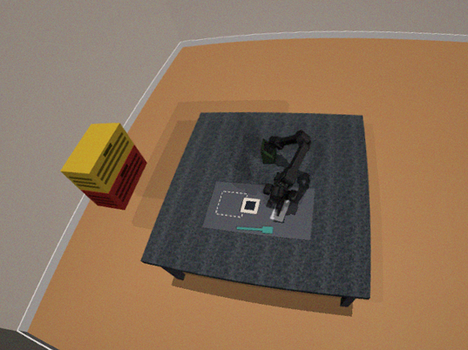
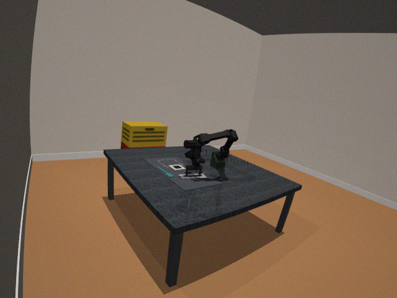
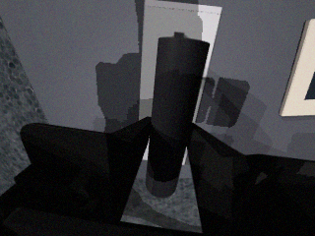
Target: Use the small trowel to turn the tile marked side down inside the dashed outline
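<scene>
Pincer: narrow, closed on the dark handle of the small trowel (image 1: 281, 214) (image 2: 203, 176) (image 3: 179, 74); pincer (image 1: 279, 208) (image 2: 193, 175) (image 3: 169, 124) low over the mat (image 1: 299, 228) (image 2: 192, 185) (image 3: 74, 44).
Tile (image 1: 243, 208) (image 2: 177, 167) (image 3: 296, 93): flat on the mat, dark square up, at the side of the dashed outline (image 1: 223, 191) (image 2: 166, 159) nearer the pincer.
Tile direction: from the pincer, toward the left edge of the table (image 1: 336, 249) (image 2: 224, 205) (image 3: 12, 93), top view.
Trowel axis: roughly toward the bottom edge, tilted slightly to the bottom-left corner; tile off its flank.
Alignment: blade probably requires a swing toward the left edge before entry under the tile.
</scene>
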Robot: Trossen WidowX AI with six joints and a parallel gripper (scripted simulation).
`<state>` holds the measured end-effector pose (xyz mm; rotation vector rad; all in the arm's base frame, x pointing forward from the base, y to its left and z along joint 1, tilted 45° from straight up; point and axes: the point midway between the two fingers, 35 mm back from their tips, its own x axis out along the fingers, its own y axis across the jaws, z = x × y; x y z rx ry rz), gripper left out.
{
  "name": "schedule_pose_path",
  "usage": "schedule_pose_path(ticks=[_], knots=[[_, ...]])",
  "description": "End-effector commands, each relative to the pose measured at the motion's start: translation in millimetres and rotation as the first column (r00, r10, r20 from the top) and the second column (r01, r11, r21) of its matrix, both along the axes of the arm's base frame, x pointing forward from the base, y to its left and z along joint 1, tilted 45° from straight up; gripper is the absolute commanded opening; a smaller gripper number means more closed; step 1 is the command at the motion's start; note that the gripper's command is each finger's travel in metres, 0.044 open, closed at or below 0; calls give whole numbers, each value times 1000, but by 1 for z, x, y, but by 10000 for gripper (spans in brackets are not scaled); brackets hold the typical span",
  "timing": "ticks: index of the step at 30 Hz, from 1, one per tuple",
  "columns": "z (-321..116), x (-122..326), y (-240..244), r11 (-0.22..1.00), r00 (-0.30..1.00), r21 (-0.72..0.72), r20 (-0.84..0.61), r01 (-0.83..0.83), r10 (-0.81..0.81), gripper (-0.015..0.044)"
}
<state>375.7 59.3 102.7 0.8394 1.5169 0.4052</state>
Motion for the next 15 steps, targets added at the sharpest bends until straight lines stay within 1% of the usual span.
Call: schedule_pose_path(ticks=[1,8,15], knots=[[0,0,0,996,992,5,-91,90,-90,130],[0,0,0,973,945,-6,-235,233,-228,130],[0,0,0,969,938,-8,-248,246,-241,130]])
